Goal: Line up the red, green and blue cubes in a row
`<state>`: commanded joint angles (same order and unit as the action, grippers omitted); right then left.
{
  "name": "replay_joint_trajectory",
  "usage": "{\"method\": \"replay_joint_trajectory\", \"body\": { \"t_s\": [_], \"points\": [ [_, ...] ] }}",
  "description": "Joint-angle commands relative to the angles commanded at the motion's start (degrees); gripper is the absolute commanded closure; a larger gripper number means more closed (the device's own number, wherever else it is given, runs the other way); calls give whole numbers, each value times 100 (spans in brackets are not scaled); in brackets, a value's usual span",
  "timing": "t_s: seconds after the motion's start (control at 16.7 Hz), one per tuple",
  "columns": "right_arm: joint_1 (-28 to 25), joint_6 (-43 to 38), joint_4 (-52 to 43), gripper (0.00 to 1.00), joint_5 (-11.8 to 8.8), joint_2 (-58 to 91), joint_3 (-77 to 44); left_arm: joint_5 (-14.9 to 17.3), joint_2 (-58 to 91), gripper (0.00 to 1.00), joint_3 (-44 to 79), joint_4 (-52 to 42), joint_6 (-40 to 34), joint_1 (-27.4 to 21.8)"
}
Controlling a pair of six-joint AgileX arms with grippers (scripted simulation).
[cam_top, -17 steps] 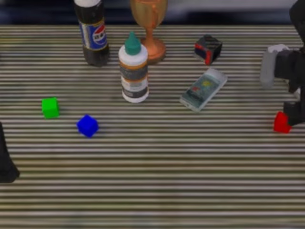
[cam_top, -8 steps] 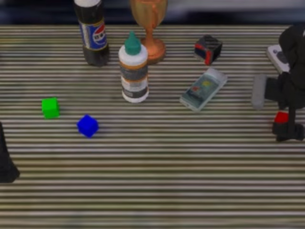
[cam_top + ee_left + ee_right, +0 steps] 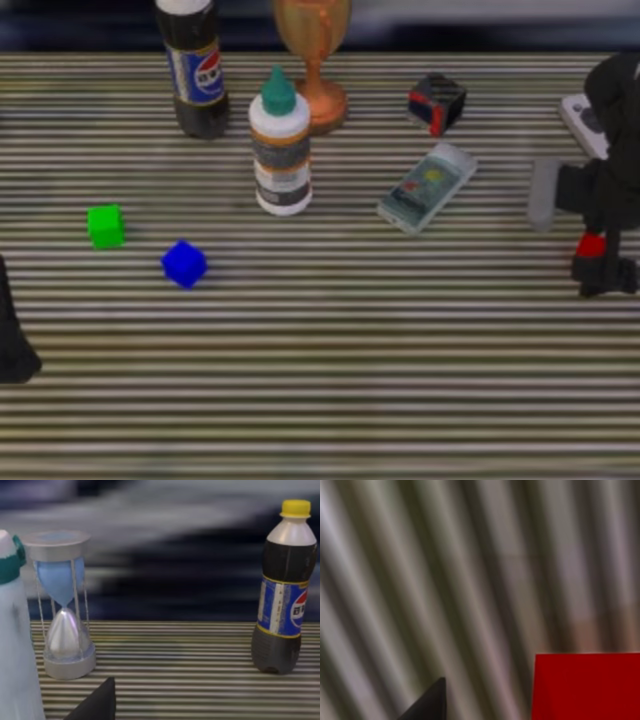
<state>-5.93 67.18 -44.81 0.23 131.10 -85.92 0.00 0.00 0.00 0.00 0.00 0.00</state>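
Now the right pincer (image 3: pixel 597 252) sits low at the bench's (image 3: pixel 330 350) right edge, its fingers on either side of the red cube (image 3: pixel 591 244), though whether they pinch it I cannot tell. Half a second ago it stood almost the same. Green cube (image 3: pixel 105 226) and blue cube (image 3: pixel 184 263) lie far left, unmoved.

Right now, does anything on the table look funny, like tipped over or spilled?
Nothing is spilled. The soda bottle, white bottle and goblet stand upright. Only the flat clear packet lies askew. The red cube sits far right under the right end effector, away from the green cube and blue cube.
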Motion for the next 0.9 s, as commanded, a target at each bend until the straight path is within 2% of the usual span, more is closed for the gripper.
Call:
{"method": "replay_joint_trajectory", "body": {
  "t_s": [0.48,0.9],
  "points": [
    [0,0,0,98,0,0,0,0,0,0,0,0,0,0],
    [0,0,0,100,0,0,0,0,0,0,0,0,0,0]
  ]
}}
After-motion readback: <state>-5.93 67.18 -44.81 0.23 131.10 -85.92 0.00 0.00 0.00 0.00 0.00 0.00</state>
